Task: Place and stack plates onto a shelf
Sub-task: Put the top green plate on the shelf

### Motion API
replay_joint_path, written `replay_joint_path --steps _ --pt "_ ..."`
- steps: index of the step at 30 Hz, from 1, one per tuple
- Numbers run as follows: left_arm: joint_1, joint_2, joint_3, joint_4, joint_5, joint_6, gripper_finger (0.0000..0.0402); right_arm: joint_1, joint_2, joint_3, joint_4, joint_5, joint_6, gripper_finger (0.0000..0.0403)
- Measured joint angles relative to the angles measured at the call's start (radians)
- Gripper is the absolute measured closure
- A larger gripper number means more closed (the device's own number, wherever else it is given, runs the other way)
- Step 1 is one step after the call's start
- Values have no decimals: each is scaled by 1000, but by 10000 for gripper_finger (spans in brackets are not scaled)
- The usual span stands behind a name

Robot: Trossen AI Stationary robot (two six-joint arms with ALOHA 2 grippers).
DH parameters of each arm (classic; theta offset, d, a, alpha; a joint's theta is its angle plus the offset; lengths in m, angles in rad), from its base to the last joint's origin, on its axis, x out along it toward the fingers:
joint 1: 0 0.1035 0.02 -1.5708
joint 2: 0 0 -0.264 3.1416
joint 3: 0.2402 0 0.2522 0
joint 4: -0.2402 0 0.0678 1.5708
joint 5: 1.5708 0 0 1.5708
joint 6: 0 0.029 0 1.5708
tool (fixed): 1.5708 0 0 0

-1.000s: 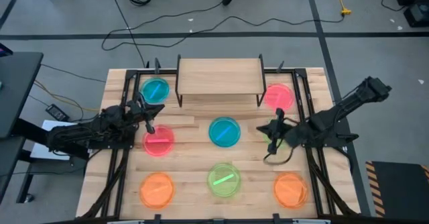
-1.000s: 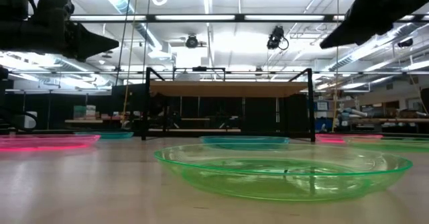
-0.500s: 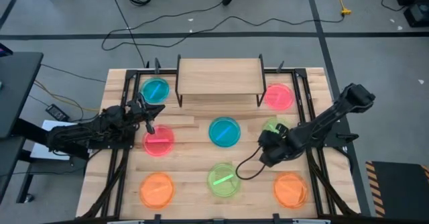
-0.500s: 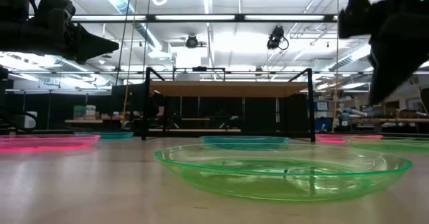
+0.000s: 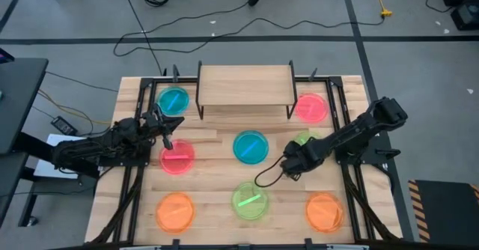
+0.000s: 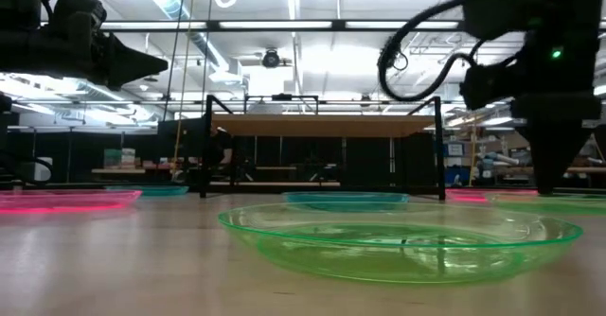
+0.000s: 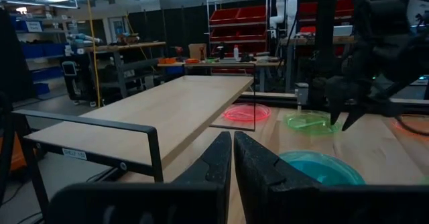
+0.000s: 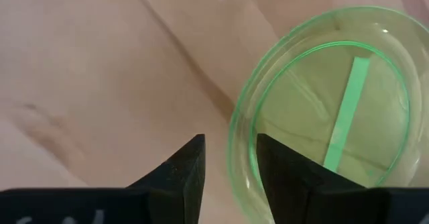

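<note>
- Above the table, the right gripper point(image 5: 288, 165) hung with fingers slightly parted, empty, beside the green plate point(image 5: 249, 200), whose rim lay just ahead.
- Left gripper point(image 5: 166, 135), fingers closed, waited farther from that plate.
- 1 shelf point(image 5: 244, 84) stood beyond.

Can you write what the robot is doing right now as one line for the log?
right end effector: open, above near green plate rim | left end effector: shut, waiting by pink plate | shelf: no plates

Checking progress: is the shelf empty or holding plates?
Empty. The high view shows the shelf bare, with no plate on it.
</note>
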Motion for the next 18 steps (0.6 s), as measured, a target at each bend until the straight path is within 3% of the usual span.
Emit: replay_joint_path --steps 11,18 --pt "-2 0 0 -16 1 0 375 -103 59 -1 15 -31 -95 270" --pt "-2 0 0 -17 7 0 375 -133 78 1 28 -82 -119 302"
